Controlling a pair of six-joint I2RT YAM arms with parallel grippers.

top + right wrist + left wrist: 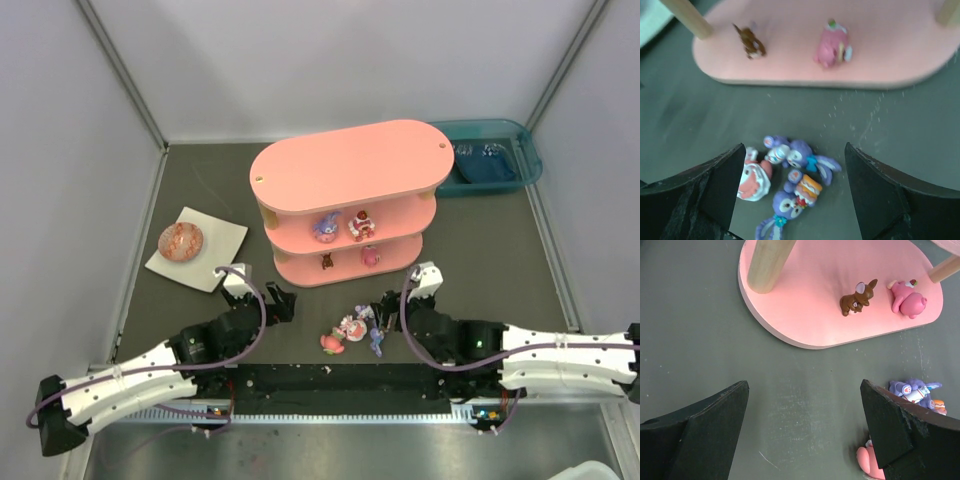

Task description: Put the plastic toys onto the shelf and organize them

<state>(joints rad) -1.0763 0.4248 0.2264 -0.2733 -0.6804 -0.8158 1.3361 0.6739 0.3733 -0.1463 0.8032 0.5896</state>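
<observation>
My left fingers [280, 302] are spread wide over bare desk [480, 260], pinching nothing, just in front of the shelf [345, 165]. My right fingers [385, 303] are spread as well and hang over a cluster of loose toys [800, 156] lying on the desk near the shelf's front edge: purple, red-and-white and pink ones, close together. None is gripped. On the shelf's bottom tier are a brown toy [858, 296] and a pink toy [907, 300], side by side but apart. The middle tier carries a purple toy [325, 228] and a red-and-white toy [362, 226]. Left of the shelf, a plate [215, 250] holds a ball [181, 240]. A teal bin [525, 140] stands behind the shelf's right end.
</observation>
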